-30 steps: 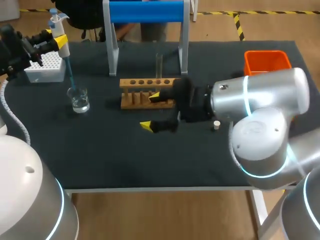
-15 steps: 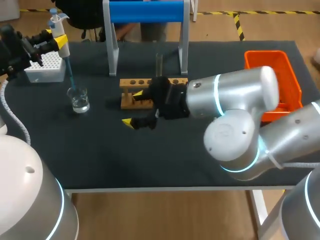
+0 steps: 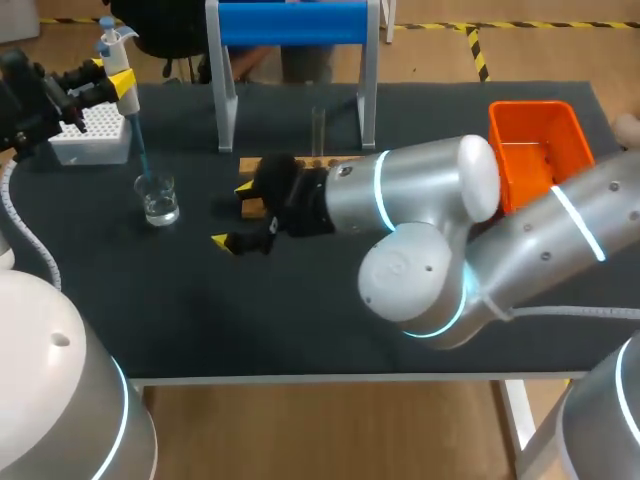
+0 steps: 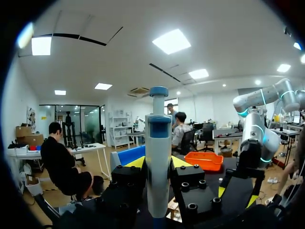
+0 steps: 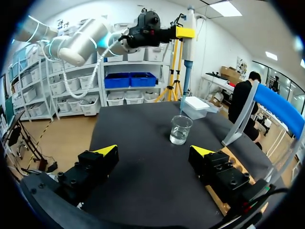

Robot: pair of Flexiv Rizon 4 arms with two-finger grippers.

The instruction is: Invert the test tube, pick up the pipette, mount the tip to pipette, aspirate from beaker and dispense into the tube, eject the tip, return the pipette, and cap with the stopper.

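My left gripper (image 3: 110, 74) is shut on the white-and-blue pipette (image 3: 118, 62), held upright at the far left with its tip down in the glass beaker (image 3: 158, 198). The left wrist view shows the pipette (image 4: 158, 157) clamped between that gripper's fingers (image 4: 136, 163). My right gripper (image 3: 233, 214) stands open and empty, low over the mat by the left end of the wooden rack (image 3: 320, 163). A test tube (image 3: 318, 128) stands upright at the rack. Ahead of the open right gripper (image 5: 155, 151) are the beaker (image 5: 180, 129) and the pipette (image 5: 188, 43). My right arm hides the stopper.
A white tip box (image 3: 90, 134) sits at the far left behind the beaker. A blue-topped stand (image 3: 292, 24) rises behind the rack. An orange bin (image 3: 535, 130) stands at the back right. My right arm spans the table's middle.
My right arm has swept left across the table, from beside the stopper to the rack's left end, and now covers the stopper. The left arm and pipette have kept still.
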